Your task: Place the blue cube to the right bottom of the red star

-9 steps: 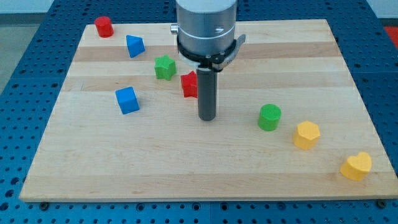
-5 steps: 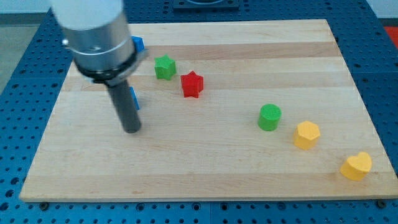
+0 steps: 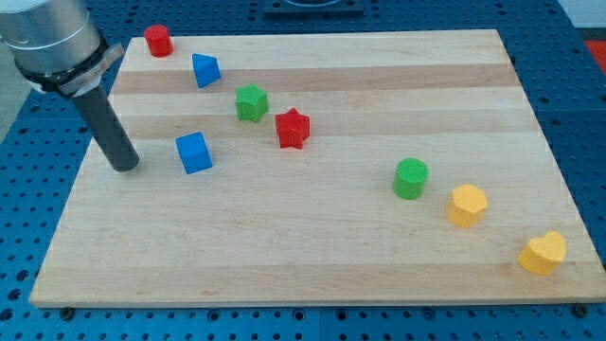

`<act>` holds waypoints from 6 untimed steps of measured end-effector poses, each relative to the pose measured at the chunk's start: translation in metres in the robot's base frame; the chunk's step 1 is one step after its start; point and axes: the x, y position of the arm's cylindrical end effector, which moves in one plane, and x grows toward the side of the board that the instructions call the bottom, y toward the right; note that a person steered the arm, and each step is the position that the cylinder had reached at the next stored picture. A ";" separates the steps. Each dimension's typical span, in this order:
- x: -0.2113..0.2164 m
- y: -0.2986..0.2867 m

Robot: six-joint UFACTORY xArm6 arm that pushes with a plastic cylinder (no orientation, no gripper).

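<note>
The blue cube (image 3: 194, 152) lies on the wooden board (image 3: 312, 246), left of centre. The red star (image 3: 293, 129) lies to its right and a little higher, with clear board between them. My tip (image 3: 124, 166) rests on the board just left of the blue cube, a short gap away, not touching it. The rod leans up toward the view's top left.
A green star (image 3: 251, 102) sits just up-left of the red star. A second blue block (image 3: 204, 69) and a red cylinder (image 3: 158, 41) lie near the top left. A green cylinder (image 3: 411, 178), a yellow hexagon (image 3: 467, 205) and a yellow heart (image 3: 543, 253) run toward the bottom right.
My tip has swept from beside the red star leftward across the board, past the blue cube, to its left side. No block has visibly moved.
</note>
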 end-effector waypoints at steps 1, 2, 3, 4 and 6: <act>-0.012 0.004; -0.013 0.018; -0.013 0.037; -0.013 0.058; -0.013 0.096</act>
